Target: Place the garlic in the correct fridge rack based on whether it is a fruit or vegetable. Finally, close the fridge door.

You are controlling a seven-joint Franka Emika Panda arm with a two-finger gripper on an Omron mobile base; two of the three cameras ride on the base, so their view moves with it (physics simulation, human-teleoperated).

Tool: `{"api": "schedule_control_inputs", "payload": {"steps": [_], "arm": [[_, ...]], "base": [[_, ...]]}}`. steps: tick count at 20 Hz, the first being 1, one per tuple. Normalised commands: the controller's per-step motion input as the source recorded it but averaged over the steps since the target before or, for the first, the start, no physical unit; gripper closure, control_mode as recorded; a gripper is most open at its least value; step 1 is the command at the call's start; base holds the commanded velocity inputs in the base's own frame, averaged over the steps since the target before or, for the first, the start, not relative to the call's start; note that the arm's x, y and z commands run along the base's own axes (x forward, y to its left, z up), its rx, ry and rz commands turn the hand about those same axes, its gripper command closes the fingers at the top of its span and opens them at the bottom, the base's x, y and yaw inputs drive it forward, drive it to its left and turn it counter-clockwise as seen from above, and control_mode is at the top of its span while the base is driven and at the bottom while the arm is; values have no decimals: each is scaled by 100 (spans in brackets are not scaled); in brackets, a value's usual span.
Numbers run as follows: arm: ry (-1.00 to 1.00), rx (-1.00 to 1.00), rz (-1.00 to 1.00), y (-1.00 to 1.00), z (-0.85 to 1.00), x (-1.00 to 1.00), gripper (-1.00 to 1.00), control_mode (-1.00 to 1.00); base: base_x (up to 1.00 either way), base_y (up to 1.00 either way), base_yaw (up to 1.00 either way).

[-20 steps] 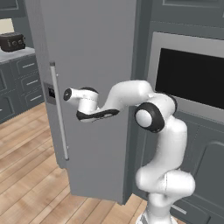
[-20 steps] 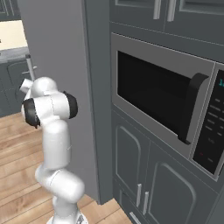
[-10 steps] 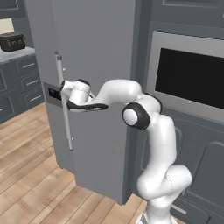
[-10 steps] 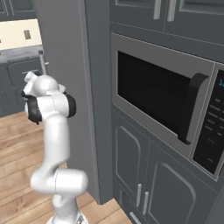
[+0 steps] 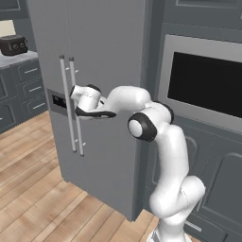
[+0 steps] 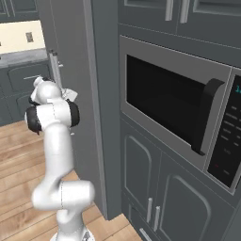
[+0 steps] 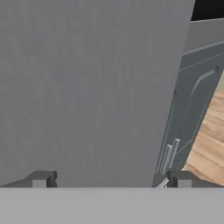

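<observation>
The fridge door (image 5: 113,56) is a tall plain grey panel with a long silver bar handle (image 5: 76,108). It stands flush beside the other door. My gripper (image 5: 93,112) is pressed up against its front, just right of the handle. In the hand view the grey fridge door (image 7: 87,87) spreads close ahead, and my gripper (image 7: 111,180) is open with nothing between the two dark fingertips (image 7: 41,178). The garlic and the fridge rack are hidden behind the door.
The neighbouring fridge door carries a dark display panel (image 5: 59,100). A built-in microwave (image 6: 169,103) sits in grey cabinets right of the fridge. A dark toaster (image 5: 13,45) stands on a counter at the far left. Wooden floor (image 5: 28,189) lies open to the left.
The fridge door has swung from half open to flush with the other door. My arm followed it, reaching further left and forward. The gripper stayed open.
</observation>
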Motion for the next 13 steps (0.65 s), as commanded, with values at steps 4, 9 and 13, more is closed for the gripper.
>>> {"api": "schedule_control_inputs", "payload": {"steps": [4,9,13], "arm": [[-12,0,-13,-72,-31,0,-100,-100],[-8,0,-12,-50,-24,-12,-100,-100],[-7,0,-11,-32,-15,-25,-100,-100]], "base": [[0,0,0],[0,0,0],[0,0,0]]}}
